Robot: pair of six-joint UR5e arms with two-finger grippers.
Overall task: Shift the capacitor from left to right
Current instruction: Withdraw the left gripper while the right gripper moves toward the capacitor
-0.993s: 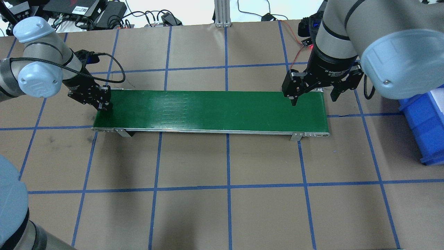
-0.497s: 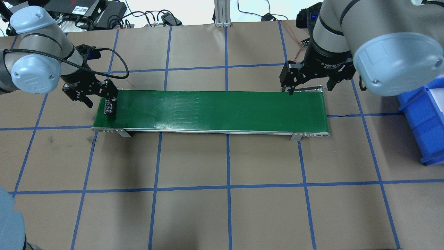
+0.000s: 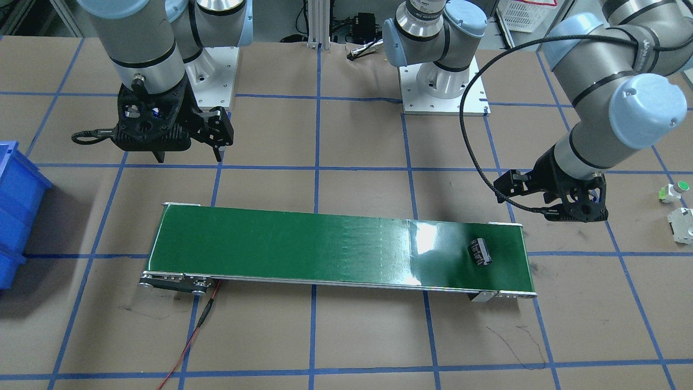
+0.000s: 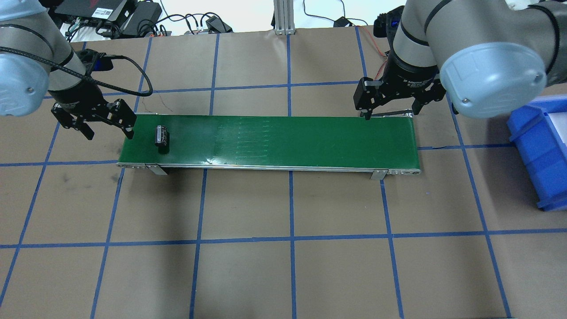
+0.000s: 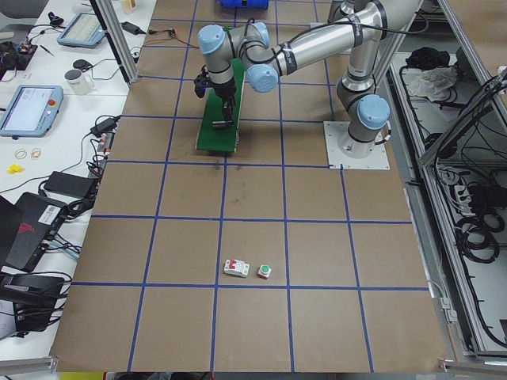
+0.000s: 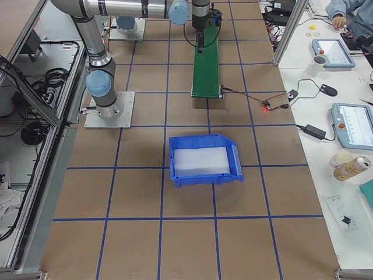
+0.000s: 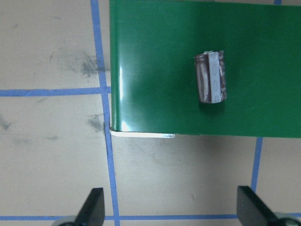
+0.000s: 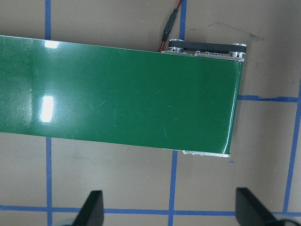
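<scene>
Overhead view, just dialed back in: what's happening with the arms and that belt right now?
The capacitor lies on its side, free, near the left end of the green belt. The left gripper hovers open just off that end, holding nothing. The right gripper, also open and empty, hangs near the belt's right end. A blue bin sits further right.

We see a table (image 4: 292, 274) papered brown and gridded with blue tape; on it lies a long green conveyor belt (image 4: 288, 139); a blue bin (image 6: 204, 178) sits well off its right end; beyond its left end, a white-grey blocky component (image 5: 235, 268) lies just beside a small green-capped white part (image 5: 264, 271).
</scene>
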